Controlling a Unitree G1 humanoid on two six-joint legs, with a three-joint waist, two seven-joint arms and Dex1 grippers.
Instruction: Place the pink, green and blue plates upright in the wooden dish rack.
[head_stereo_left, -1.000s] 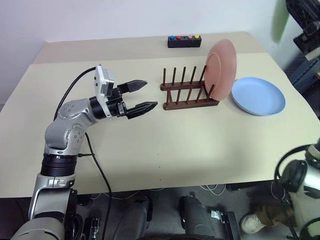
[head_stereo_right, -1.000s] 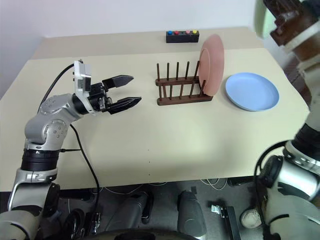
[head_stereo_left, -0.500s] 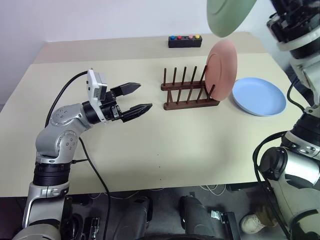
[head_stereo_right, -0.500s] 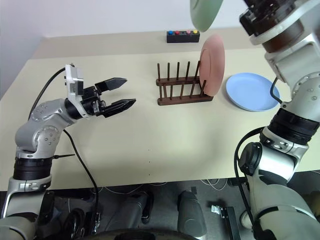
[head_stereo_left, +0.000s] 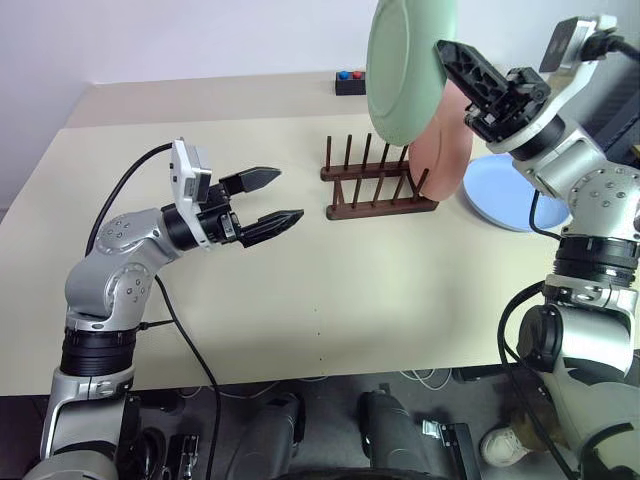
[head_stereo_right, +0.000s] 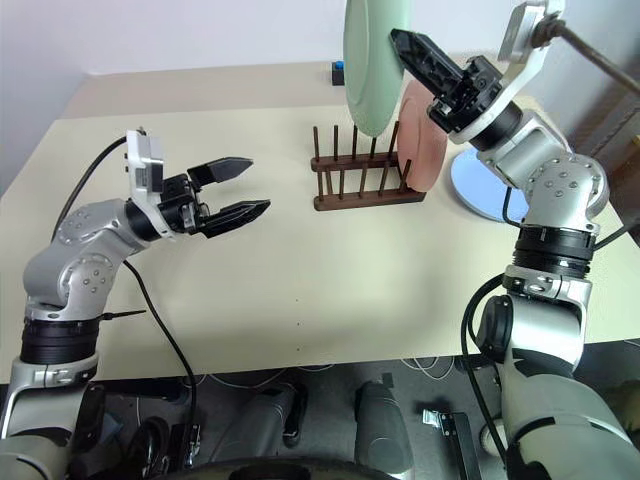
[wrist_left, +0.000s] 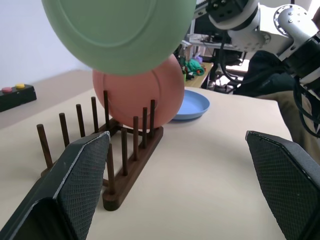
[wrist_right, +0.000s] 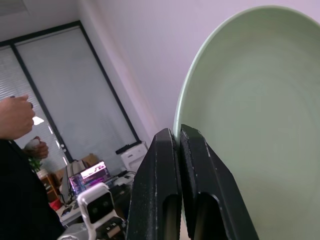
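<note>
The right claw (head_stereo_left: 452, 55) is clamped tight on the rim of the green plate (head_stereo_left: 405, 65), holding it on edge in the air, its face nearly vertical; the plate hangs above the wooden dish rack (head_stereo_left: 378, 185), clear of the pegs, and in the head views it covers part of the black button box (head_stereo_left: 348, 82) at the tabletop's (head_stereo_left: 300, 290) far edge. Below that claw and just behind the held plate, the pink plate (head_stereo_left: 445, 160) stands upright in the rack's end slots, on the side nearest the right arm; past it, under the right forearm, the blue plate (head_stereo_left: 500, 195) lies flat on the tabletop, just beside the rack, partly hidden by the arm.

The left claw (head_stereo_left: 278, 197) hovers above the tabletop with its two black fingers (wrist_left: 75, 185) spread wide and nothing between them; it points toward the rack, which lies ahead of it with a stretch of bare tabletop between; in the left wrist view the rack's empty pegs, the pink plate and the green plate above them all sit between its fingers.

In the right wrist view a person's hand (wrist_right: 15, 117) shows in the room behind the claw.
</note>
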